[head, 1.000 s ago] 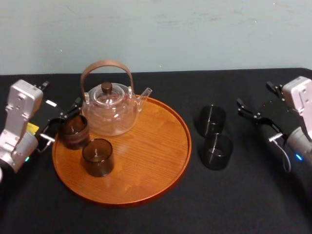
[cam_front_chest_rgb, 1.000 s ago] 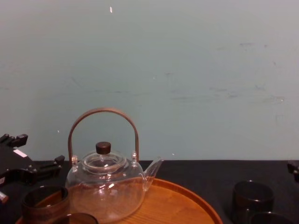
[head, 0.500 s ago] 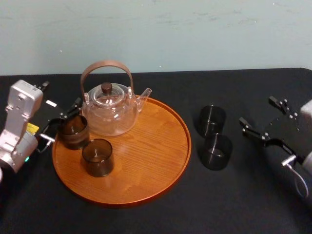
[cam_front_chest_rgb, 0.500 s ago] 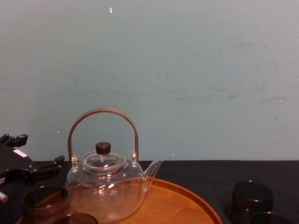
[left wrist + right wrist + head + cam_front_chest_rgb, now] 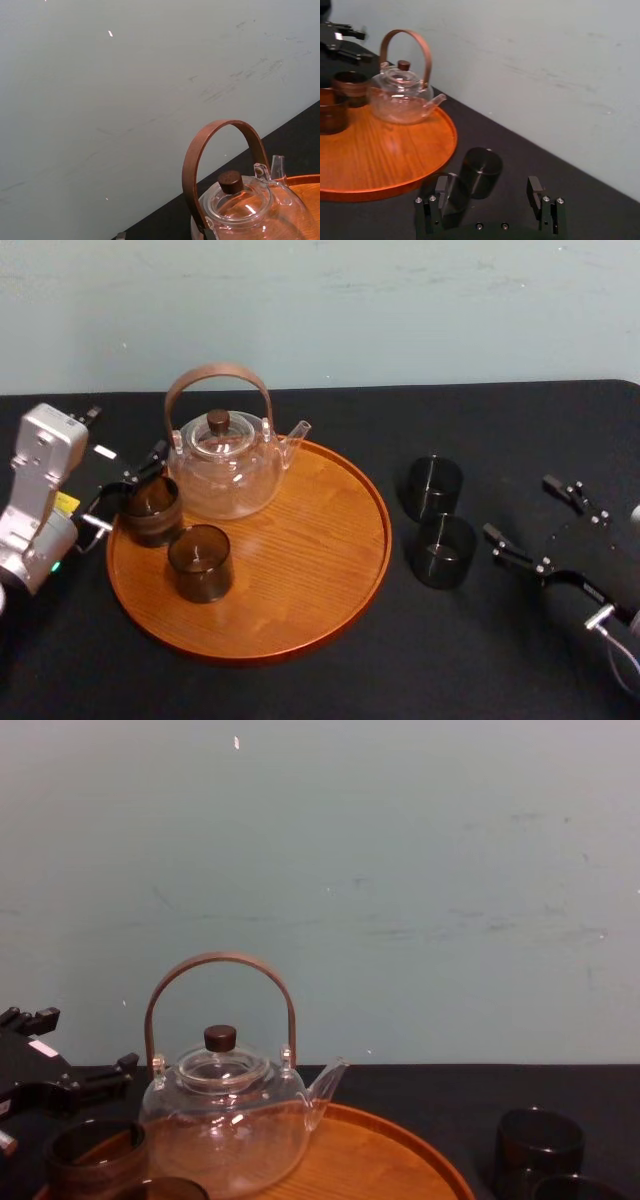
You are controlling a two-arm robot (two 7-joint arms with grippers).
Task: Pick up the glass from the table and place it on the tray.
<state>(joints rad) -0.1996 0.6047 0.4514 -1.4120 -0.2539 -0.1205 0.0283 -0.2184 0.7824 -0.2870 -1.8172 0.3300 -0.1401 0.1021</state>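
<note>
- The left arm carries a yellow sticker [image 5: 65,502] and a small white tag [image 5: 104,451]. Any print on them is too small to read.
- Two dark glasses stand on the black table [image 5: 330,690], just right of the tray [image 5: 300,570] and not touching its rim. The far glass [image 5: 433,487] and the near glass [image 5: 445,550] stand close together; I cannot tell whether they touch.
- The right gripper [image 5: 535,522] is to the right of the near glass. Its fingers are spread wide and hold nothing, and one fingertip is close to that glass.
- The left gripper [image 5: 125,490] sits at the tray's left rim with its fingers apart, just beside a rear tray glass [image 5: 152,508]. Contact cannot be judged.
- A front tray glass [image 5: 200,562] stands nearer on the tray, and the clear teapot [image 5: 225,465] takes the tray's far left.
- The tray's right and near parts are bare wood.
- The table's far edge meets the pale wall [image 5: 400,310], and its far right corner is in view.
</note>
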